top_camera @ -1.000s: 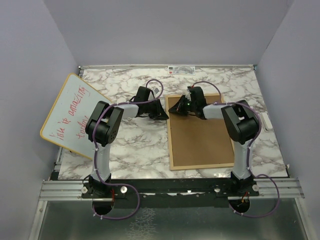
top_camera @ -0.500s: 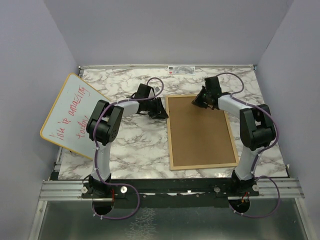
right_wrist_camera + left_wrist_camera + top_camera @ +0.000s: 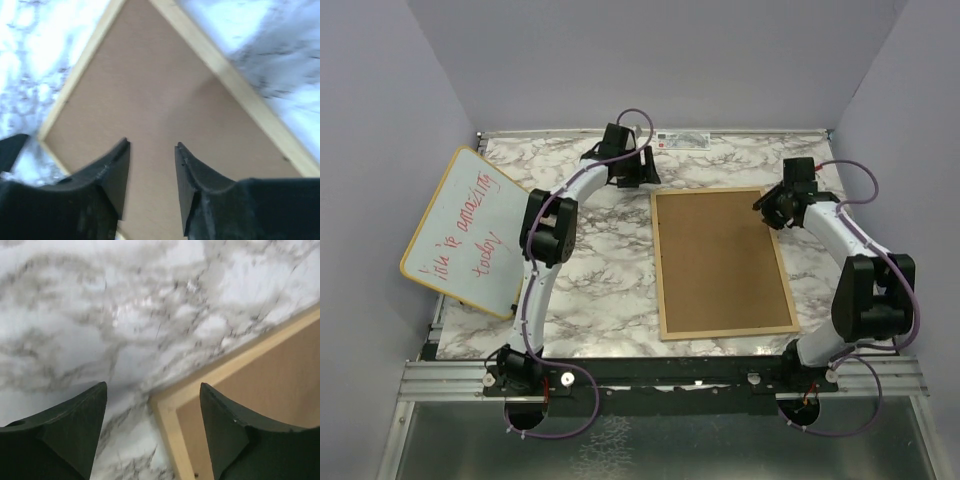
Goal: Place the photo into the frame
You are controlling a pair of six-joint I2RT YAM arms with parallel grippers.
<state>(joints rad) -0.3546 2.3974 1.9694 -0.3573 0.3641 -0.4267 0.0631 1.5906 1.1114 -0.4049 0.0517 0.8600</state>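
The frame (image 3: 657,262) lies flat on the marble table (image 3: 590,280), its near end close to the arm bases, with the brown backing board (image 3: 720,260) filling it; it sits where it did a second ago. Past its middle, the right gripper (image 3: 768,213) has swung outward from the far-left corner to the far-right one. Its jaws, shut a second ago, now stand apart with nothing between them, the board (image 3: 150,90) below and ahead of the fingers. The blurred wrist view suggests they hover rather than touch. Farther still, the left gripper (image 3: 645,172) has lifted and reached out toward the far rail; it is spread wide and empty, the frame's corner (image 3: 165,405) just beneath its tips. A whiteboard (image 3: 465,230) leans well off to its left.
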